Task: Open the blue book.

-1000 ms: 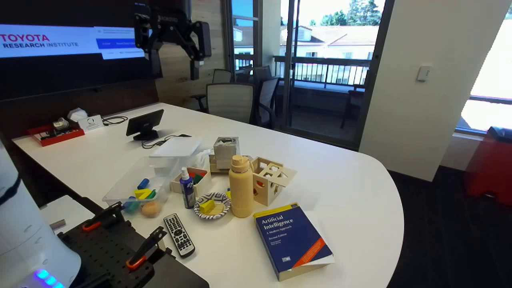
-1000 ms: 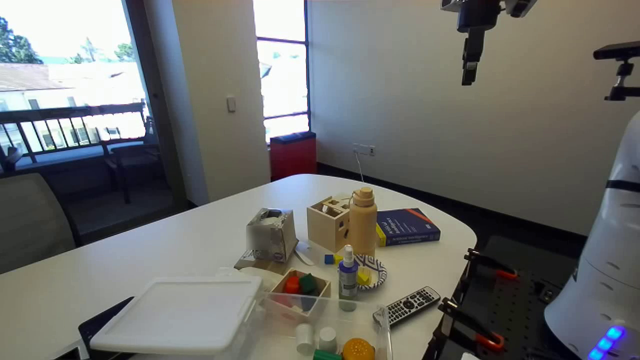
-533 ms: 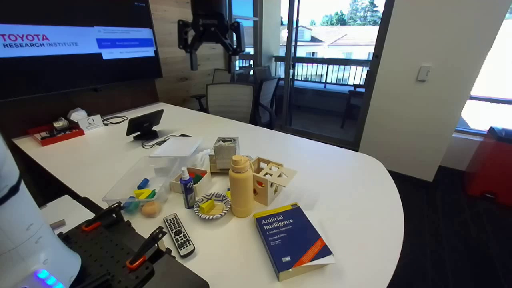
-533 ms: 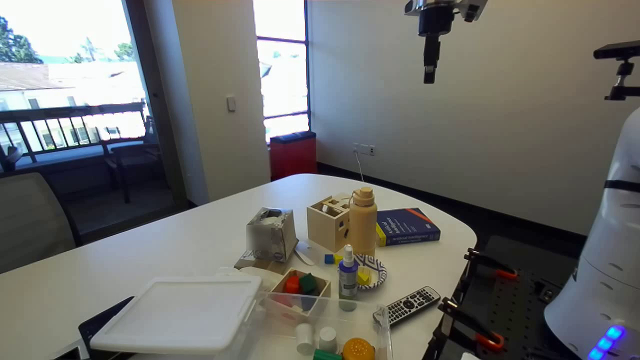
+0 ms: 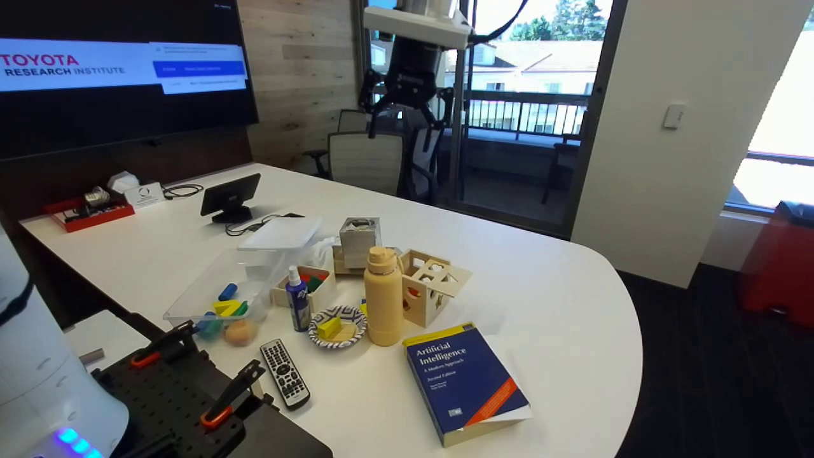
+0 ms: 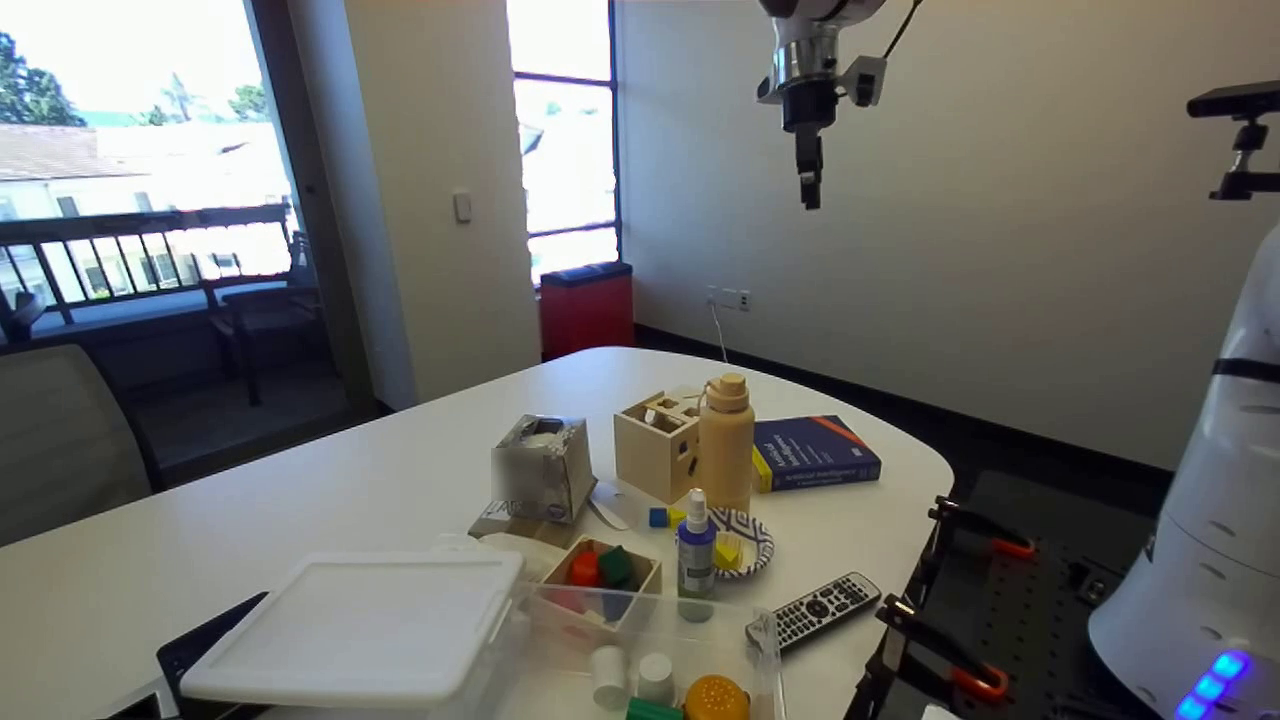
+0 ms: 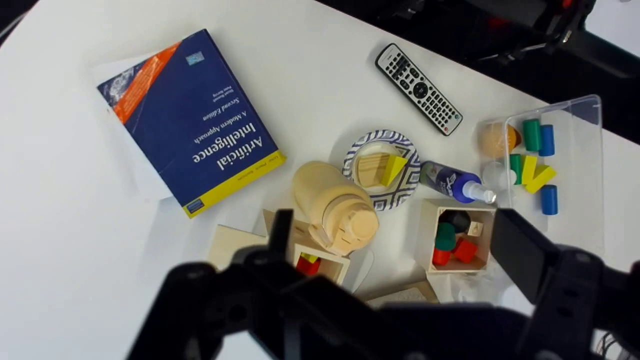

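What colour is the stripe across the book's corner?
Orange-red; the stripe shows best in the wrist view.

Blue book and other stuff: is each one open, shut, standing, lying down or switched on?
Blue book: shut, lying flat
Tan bottle: standing, capped
Spray bottle: standing
Remote: lying face up
Clear bin: open
Block box: open
Shape box: partly open
Wall screen: on
Gripper: open

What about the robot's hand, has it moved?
Yes: in an exterior view, the hand moved toward picture right, clear of the TV it overlapped a second ago.
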Controlling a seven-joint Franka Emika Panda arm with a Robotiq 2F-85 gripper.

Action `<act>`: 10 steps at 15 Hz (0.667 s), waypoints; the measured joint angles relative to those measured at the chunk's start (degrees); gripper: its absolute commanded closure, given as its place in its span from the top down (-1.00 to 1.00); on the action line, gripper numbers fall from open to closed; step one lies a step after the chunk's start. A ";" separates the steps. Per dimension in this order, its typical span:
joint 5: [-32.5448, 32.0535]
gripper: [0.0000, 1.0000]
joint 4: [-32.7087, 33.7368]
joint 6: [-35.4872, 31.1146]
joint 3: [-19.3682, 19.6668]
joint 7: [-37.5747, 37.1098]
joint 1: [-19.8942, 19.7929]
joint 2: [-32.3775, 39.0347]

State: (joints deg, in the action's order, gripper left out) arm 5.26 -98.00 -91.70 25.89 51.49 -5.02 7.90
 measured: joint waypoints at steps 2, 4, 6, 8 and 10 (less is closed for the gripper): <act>1.24 1.00 5.70 2.58 -3.06 1.50 -5.68 6.99; 1.31 1.00 11.19 3.59 -5.89 2.04 -10.73 13.49; 1.33 1.00 16.54 3.72 -8.29 2.05 -15.14 19.55; 1.34 1.00 21.78 3.92 -10.35 2.04 -18.91 25.29; 1.34 1.00 26.95 4.45 -12.04 1.93 -22.03 30.91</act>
State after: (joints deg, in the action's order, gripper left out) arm 6.60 -71.05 -87.25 13.85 53.42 -27.04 38.80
